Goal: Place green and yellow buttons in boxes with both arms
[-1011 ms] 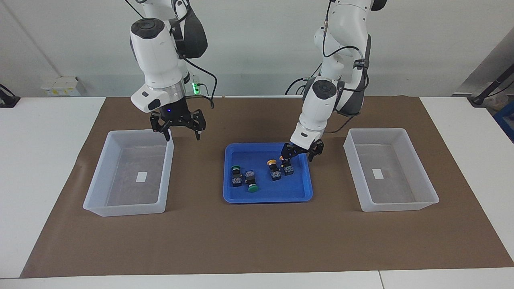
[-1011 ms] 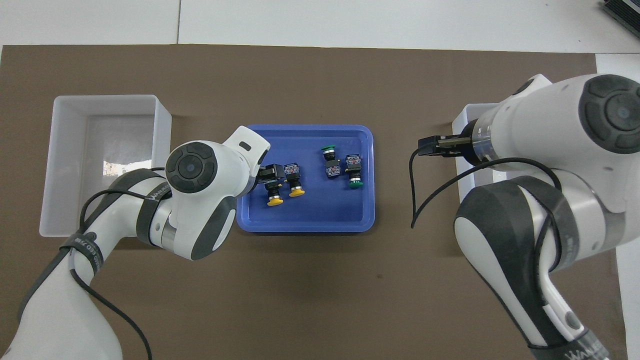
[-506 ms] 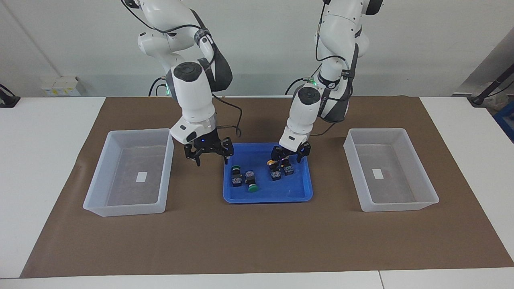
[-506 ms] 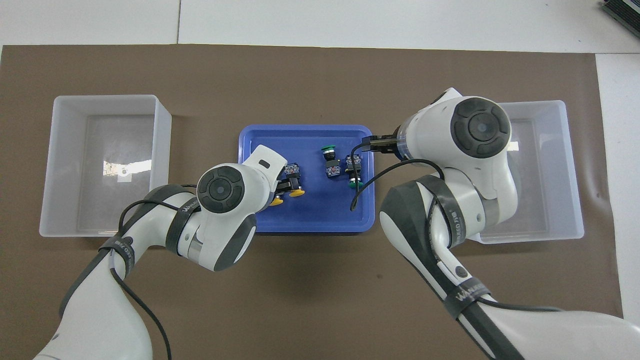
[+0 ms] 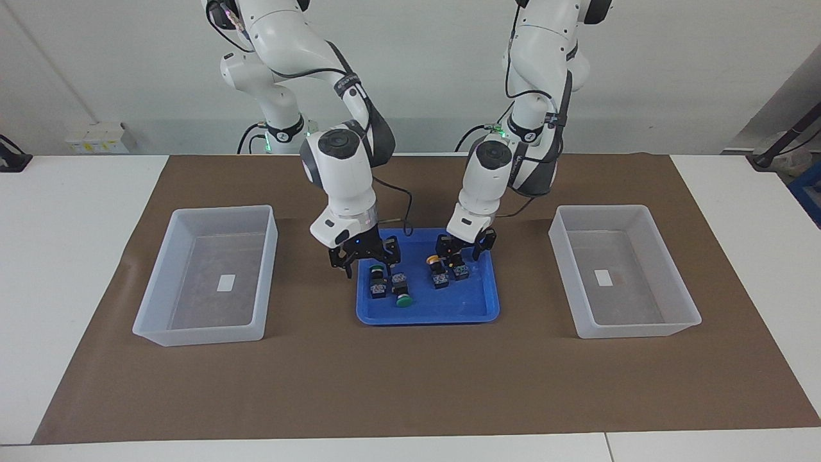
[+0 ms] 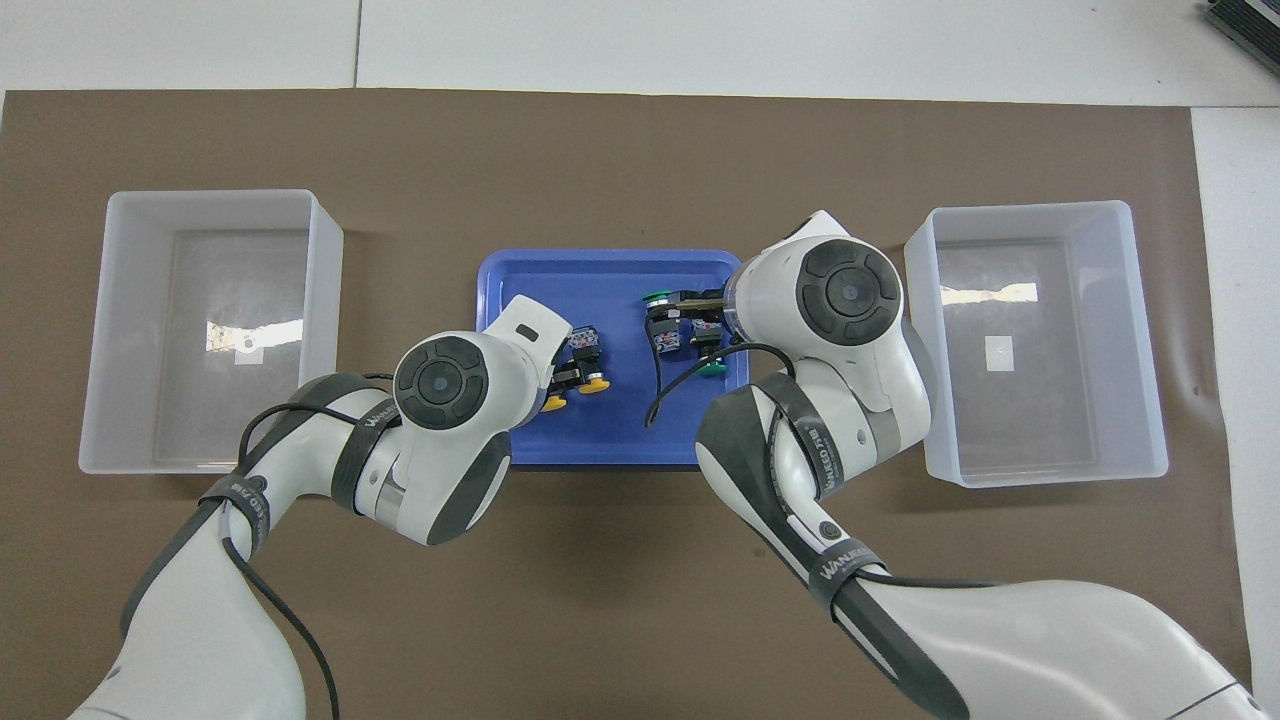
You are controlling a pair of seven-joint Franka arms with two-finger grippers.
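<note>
Left claw [image 5: 459, 255] hangs low in the blue tray [image 5: 423, 317], directly over one yellow button [image 5: 460, 272]. It is still wide, not yet pinching. Just beside this claw, toward the right arm's end, lies the second yellow button [image 5: 439, 277], its cap pointing toward the robots. The left arm [image 5: 490, 173] drops from a high elbow, and its forearm slopes steeply down to a wrist that aims the claw at the tray floor.

The right claw [image 5: 369, 264] stands wide and holds nothing, with its tips just above the tray's edge. Beneath it lies a green button [image 5: 378, 285]. The other green button [image 5: 401, 292] lies beside that one, toward the left claw. The right arm [image 5: 343, 173] folds over from a raised shoulder, its forearm nearly upright and its wrist pointing down.

All four buttons lie in the tray, between the two claws' reach. One box [image 5: 157, 282] sits well apart from the right claw at that arm's end of the brown mat [image 5: 385, 385]. The other box [image 5: 683, 301] sits well apart from the left claw at its end.
</note>
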